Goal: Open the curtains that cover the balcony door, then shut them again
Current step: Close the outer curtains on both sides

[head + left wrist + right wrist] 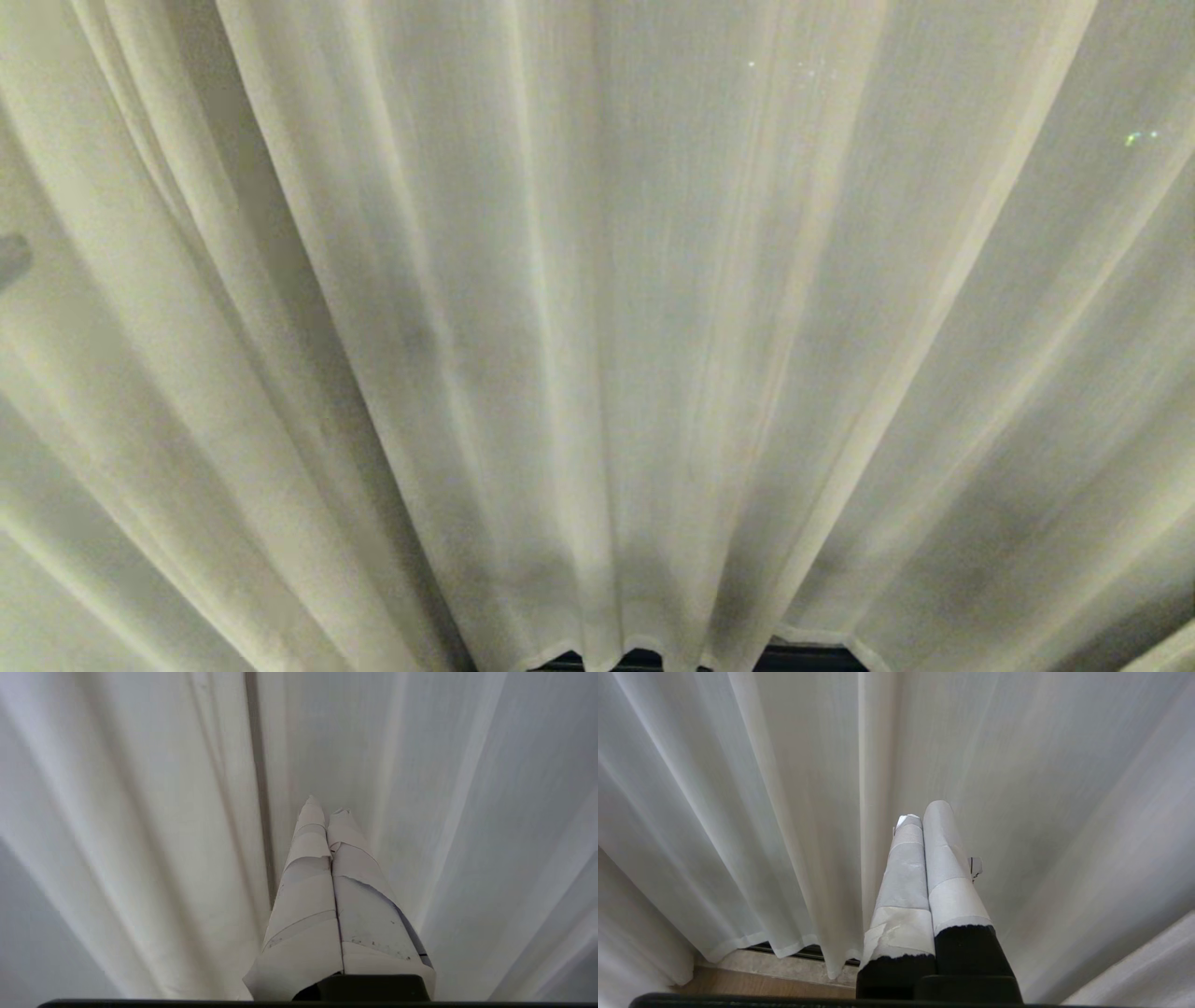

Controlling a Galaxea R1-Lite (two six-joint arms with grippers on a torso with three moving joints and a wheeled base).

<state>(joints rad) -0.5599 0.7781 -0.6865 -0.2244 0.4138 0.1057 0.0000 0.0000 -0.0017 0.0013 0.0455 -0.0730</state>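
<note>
A: Okay, quick. Curtains fill my head view, drawn right across; only a dark strip shows under the hem, probably the door frame.

B: Claws?

A: Left gripper pressed together, tips close to the cloth, nothing caught between them. Right gripper together too, parked well above the hem.

B: Then?

A: I'd reopen the left, take a whole pleat edge, not one thin layer, then sweep sideways.
</note>
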